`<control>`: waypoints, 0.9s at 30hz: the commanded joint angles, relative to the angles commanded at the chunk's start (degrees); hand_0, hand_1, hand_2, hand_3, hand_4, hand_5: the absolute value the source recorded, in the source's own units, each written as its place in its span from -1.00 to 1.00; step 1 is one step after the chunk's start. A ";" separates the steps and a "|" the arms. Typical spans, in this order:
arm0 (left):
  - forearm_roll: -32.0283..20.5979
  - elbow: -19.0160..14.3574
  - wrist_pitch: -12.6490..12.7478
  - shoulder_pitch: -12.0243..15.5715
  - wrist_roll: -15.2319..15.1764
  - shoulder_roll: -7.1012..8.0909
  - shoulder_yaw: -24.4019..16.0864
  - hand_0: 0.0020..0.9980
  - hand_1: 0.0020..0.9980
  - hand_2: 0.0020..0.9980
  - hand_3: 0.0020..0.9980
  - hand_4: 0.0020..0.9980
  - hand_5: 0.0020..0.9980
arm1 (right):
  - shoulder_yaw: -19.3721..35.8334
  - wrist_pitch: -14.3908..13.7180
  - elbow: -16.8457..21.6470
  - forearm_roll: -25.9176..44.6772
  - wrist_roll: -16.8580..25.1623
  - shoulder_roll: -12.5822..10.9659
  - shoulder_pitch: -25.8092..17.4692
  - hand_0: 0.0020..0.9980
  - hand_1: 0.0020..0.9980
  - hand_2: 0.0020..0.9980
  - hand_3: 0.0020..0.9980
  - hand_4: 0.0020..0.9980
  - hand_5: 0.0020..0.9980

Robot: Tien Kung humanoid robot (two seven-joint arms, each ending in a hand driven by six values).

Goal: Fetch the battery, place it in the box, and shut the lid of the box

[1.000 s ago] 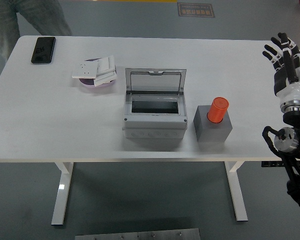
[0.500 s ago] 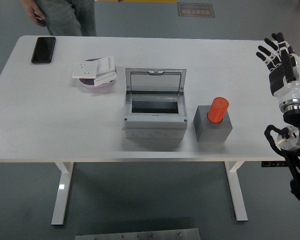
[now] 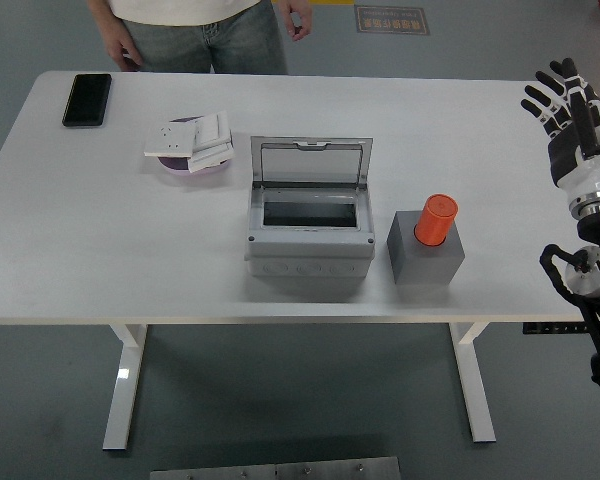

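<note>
- My right robot hand [image 3: 570, 115] is raised at the right edge of the counter [image 3: 100, 260], its 5 fingers [image 3: 545, 100] spread wide and holding nothing.
- It hangs over the counter's far right corner, well apart from everything on it.
- Nearest to it is the battery [image 3: 436, 219], an orange cylinder standing upright in a grey block [image 3: 426, 262] on the counter's right half.
- Just left of the block sits the box [image 3: 307, 235], grey, apart from the block by a narrow gap.
- The box's lid [image 3: 311, 163] is open, tipped up and back on the far side, and the rectangular opening below it looks dark.
- Farther left and toward the far edge is a purple dish [image 3: 192, 166] with white flat pieces [image 3: 192, 138] stacked on it.
- A black phone [image 3: 86, 99] lies flat near the far left corner.
- A person [image 3: 200, 25] stands at the far side, both hands hanging down beside the body, touching nothing on the counter.
</note>
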 joint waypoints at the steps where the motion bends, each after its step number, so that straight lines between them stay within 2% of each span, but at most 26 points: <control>1: 0.08 0.01 -0.01 -0.07 0.02 -0.01 -0.03 0.19 0.48 0.19 0.14 0.22 -0.81 | 0.06 -0.09 0.05 -0.03 0.00 -0.06 0.03 0.49 0.34 0.44 0.37 0.57 0.09; 20: 0.82 -0.03 -0.30 -0.60 0.45 -0.02 -0.07 0.19 0.48 0.18 0.14 0.23 -0.81 | 1.06 -0.82 1.32 -1.49 -0.20 -0.11 0.53 0.52 0.36 0.44 0.37 0.59 0.16; 27: 1.63 -0.04 -0.62 -1.11 0.59 0.40 0.06 0.19 0.48 0.18 0.14 0.22 -0.80 | 1.70 -0.93 1.97 -2.52 -0.72 -0.16 0.12 0.50 0.36 0.44 0.37 0.60 0.19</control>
